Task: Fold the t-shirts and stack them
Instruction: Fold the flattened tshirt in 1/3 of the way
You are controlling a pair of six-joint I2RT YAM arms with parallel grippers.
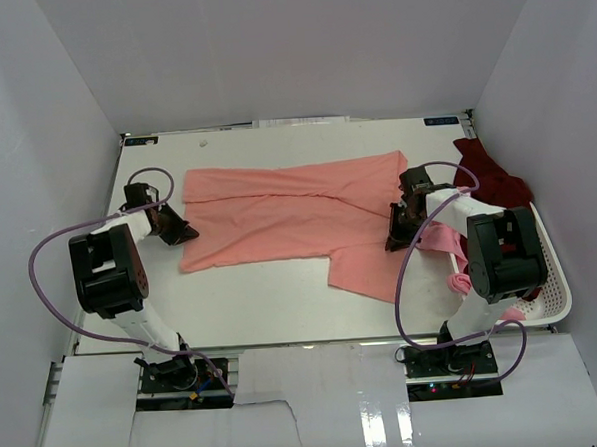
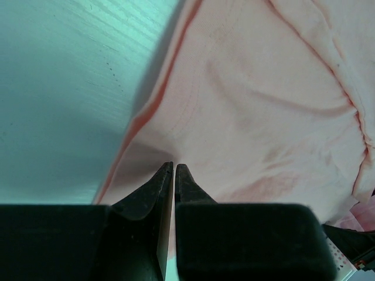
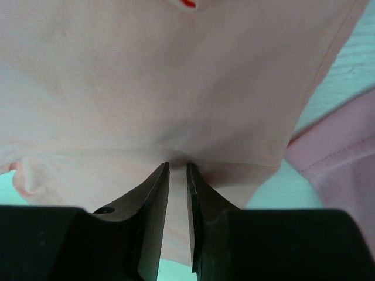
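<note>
A salmon-pink t-shirt [image 1: 278,215] lies spread across the middle of the table. My left gripper [image 1: 186,230] is at its left edge; in the left wrist view the jaws [image 2: 174,167] are shut, pinching the cloth [image 2: 252,105] at the hem. My right gripper [image 1: 393,241] is on the shirt's right part; in the right wrist view the jaws [image 3: 177,165] are part open over a puckered fold of the cloth [image 3: 176,76]. A lighter pink t-shirt [image 1: 442,242] lies bunched beside the right arm and shows at the right of the right wrist view [image 3: 345,152]. A dark maroon t-shirt [image 1: 491,178] lies crumpled at the far right.
A white slotted basket [image 1: 556,270] stands along the table's right edge, under the maroon and lighter pink shirts. Purple cables loop from both arms. White walls enclose the table on three sides. Bare tabletop [image 1: 252,296] lies in front of the spread shirt.
</note>
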